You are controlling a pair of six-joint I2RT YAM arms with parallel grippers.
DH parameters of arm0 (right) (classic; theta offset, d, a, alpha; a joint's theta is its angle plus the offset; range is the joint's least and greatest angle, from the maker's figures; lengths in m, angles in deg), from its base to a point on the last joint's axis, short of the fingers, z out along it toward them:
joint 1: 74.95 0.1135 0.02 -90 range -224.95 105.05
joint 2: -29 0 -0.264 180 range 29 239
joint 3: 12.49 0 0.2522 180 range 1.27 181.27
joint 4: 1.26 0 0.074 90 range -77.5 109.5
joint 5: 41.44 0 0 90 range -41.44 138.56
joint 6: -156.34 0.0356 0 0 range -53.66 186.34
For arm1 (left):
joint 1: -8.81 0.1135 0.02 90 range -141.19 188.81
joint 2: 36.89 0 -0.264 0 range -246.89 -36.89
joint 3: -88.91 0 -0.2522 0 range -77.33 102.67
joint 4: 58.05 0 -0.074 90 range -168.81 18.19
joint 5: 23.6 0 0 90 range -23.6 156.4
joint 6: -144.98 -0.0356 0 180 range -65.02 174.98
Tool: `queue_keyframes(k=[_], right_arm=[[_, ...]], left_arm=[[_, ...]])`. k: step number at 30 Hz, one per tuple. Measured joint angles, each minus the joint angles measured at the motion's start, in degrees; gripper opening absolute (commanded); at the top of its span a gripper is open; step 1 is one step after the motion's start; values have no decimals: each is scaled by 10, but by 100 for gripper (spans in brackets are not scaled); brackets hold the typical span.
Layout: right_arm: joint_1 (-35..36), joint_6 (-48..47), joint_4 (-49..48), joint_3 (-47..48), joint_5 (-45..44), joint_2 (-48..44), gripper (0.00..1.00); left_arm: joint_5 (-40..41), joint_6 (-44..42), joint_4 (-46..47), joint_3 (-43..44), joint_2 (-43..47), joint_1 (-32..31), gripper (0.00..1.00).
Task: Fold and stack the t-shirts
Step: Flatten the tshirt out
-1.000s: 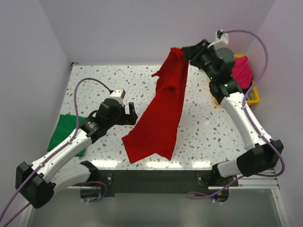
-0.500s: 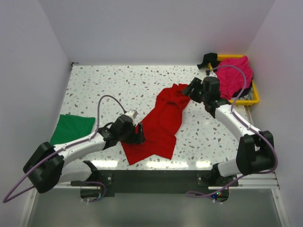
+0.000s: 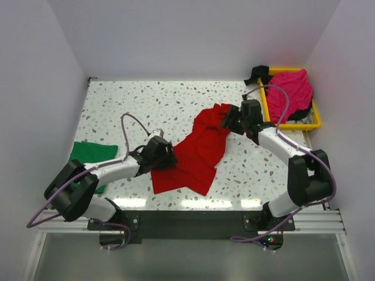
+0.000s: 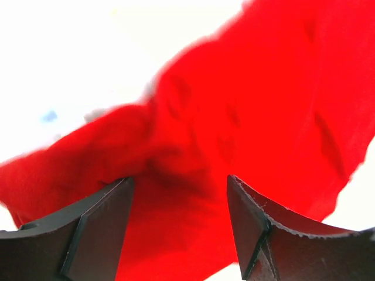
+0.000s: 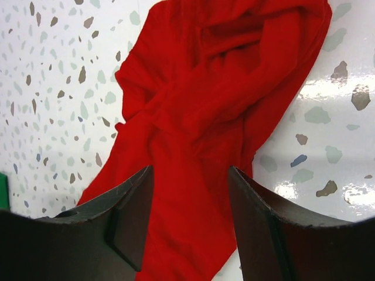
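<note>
Your speckled desk point(image 3: 164, 105), yellow tray point(image 3: 310, 125) at its far right corner, something black point(image 3: 256, 74) beside the tray

There were three t-shirts: a red t-shirt point(image 3: 196, 155), a green t-shirt point(image 3: 94, 151) at 8 o'clock and a pink t-shirt point(image 3: 290, 91) at 2 o'clock. There was one yellow tray point(image 3: 299, 126), one left arm point(image 3: 111, 170) and one right arm point(image 3: 279, 144).

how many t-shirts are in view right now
3. A red t-shirt lies in the middle of the table, a green t-shirt at its left edge, a magenta-pink t-shirt heaped in the yellow tray at far right. Dark cloth under it may be more.
</note>
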State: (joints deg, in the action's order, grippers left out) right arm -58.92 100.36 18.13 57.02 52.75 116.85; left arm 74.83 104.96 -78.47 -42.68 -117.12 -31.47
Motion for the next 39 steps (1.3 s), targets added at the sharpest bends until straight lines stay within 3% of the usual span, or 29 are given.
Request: queue_keyframes(k=[6, 9, 17, 22, 32, 35, 39], right_arm=[[13, 2, -1, 5, 5, 20, 57], [30, 1, 11, 32, 0, 48, 57], [100, -49, 76, 200, -75, 123, 58], [119, -95, 112, 271, -134, 171, 58], [118, -165, 194, 332, -167, 278, 56], [120, -174, 209, 334, -168, 283, 53], [121, -176, 211, 334, -167, 283, 41]], left_arm=[[-83, 35, 110, 12, -61, 160, 73], [-116, 40, 133, 38, -95, 212, 75], [-152, 28, 121, 60, -101, 242, 78], [-120, -4, 58, 59, -30, 208, 79], [-20, -41, -19, 42, 32, 32, 76], [-7, -43, -34, 29, 33, -4, 75], [11, -46, -55, 29, 32, -65, 72]])
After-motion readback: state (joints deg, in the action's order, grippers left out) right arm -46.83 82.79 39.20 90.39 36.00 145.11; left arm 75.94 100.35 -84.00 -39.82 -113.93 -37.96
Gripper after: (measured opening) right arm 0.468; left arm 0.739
